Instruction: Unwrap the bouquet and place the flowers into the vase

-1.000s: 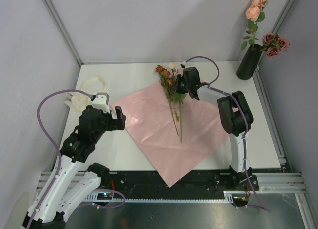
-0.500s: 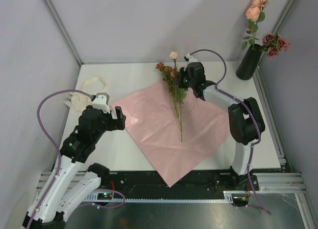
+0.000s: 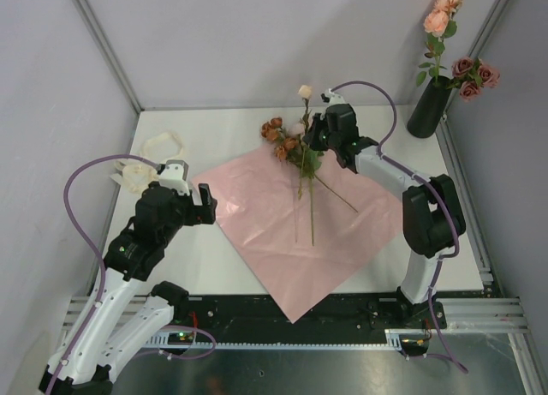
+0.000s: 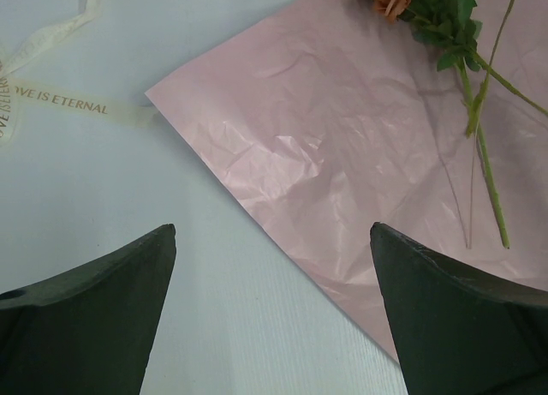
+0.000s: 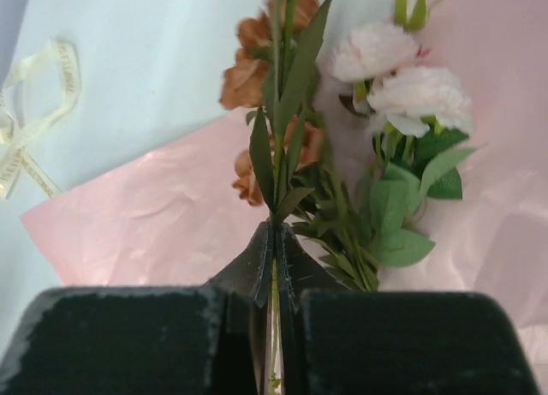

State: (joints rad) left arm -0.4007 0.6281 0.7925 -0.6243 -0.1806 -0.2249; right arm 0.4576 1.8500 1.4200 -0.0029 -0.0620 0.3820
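Green-stemmed flowers (image 3: 295, 151) lie loose across the far corner of a pink paper sheet (image 3: 257, 215). Their rust-red and peach blooms point toward the back of the table (image 3: 214, 125), and their bare stems trail toward the arms. The wrapping is spread flat beneath them.

1 stem (image 5: 282, 112), lined with long narrow leaves, is pinched in the right gripper (image 3: 315, 138), whose jaws are clamped tight on it. In the right wrist view the stem runs straight up from between the 2 black fingers (image 5: 128, 344). Pale pink blooms and broad leaves lie just to its right on the paper. That view does not show which bloom tops the held stem.

The vase (image 3: 428, 108), black and narrow, stands upright at the far right corner of the table, well apart from the sheet. It holds pink and peach roses (image 3: 449, 35).

The left gripper (image 3: 204, 205) hangs over the sheet's left edge with its jaws spread wide and nothing between them. The left wrist view shows only table and paper in the gap.

A cream ribbon (image 3: 158, 146) lies in loops at the far left of the table. 1 printed tail of it reaches the sheet's left corner.
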